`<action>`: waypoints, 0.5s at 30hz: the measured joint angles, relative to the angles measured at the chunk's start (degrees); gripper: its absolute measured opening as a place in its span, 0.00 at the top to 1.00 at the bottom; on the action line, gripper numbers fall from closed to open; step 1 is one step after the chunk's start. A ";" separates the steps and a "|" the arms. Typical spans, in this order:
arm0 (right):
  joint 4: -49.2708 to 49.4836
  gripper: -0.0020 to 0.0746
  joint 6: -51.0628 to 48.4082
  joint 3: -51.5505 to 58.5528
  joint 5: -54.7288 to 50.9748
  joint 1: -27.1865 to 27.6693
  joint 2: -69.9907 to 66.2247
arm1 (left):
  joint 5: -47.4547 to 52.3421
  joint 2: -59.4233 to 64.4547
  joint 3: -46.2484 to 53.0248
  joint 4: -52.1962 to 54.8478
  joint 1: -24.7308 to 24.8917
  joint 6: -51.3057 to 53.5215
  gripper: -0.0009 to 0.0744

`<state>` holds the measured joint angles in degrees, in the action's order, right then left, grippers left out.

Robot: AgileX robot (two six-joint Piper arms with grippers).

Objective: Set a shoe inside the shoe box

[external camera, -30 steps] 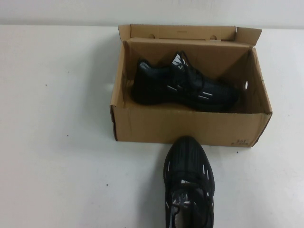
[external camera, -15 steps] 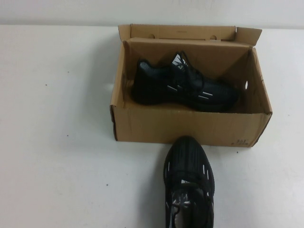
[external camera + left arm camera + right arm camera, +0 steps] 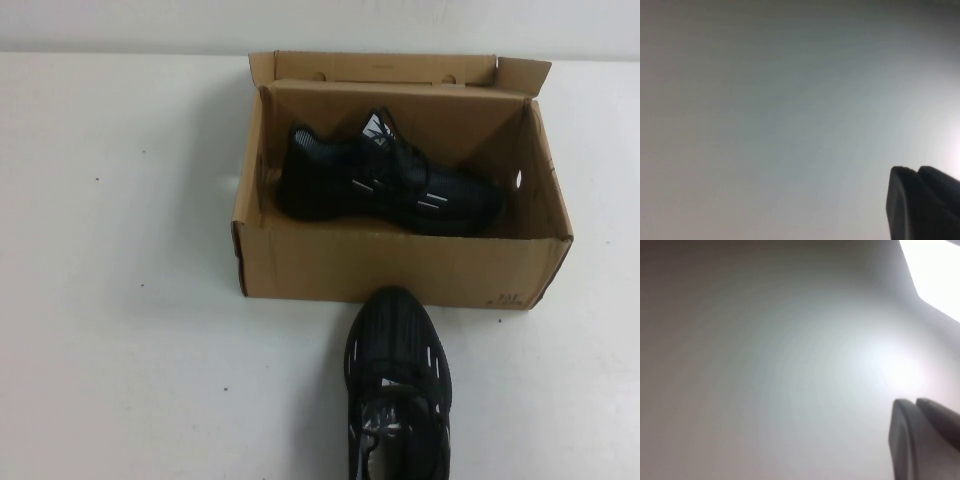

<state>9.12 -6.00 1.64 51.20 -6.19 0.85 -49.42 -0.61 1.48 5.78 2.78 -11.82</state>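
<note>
The shoe box (image 3: 400, 268) sits open at the far centre of the table (image 3: 120, 300), lid flap raised behind it. One shoe (image 3: 385, 185) lies inside, lengthwise. A second shoe (image 3: 398, 385) lies on the table before the box, toe touching its near wall.

The left gripper (image 3: 922, 202) and right gripper (image 3: 922, 437) each show only over bare surface, outside the high view.

Two shoes, one box, two grippers.

One shoe (image 3: 385, 185) lies inside the single cardboard box (image 3: 400, 270); a second shoe (image 3: 398, 385) sits on the one table (image 3: 120, 300) just outside the box's near wall. Each wrist view shows one gripper, the left gripper (image 3: 922, 205) and the right gripper (image 3: 925, 440), each over bare surface.
</note>
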 joint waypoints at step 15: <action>0.34 1.00 20.36 -25.99 -24.94 0.00 -3.34 | 21.13 2.10 -24.22 1.06 0.00 -6.48 0.99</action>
<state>9.46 14.36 -24.36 26.26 -6.19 -2.49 -28.28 1.49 -22.74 6.84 2.78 -18.30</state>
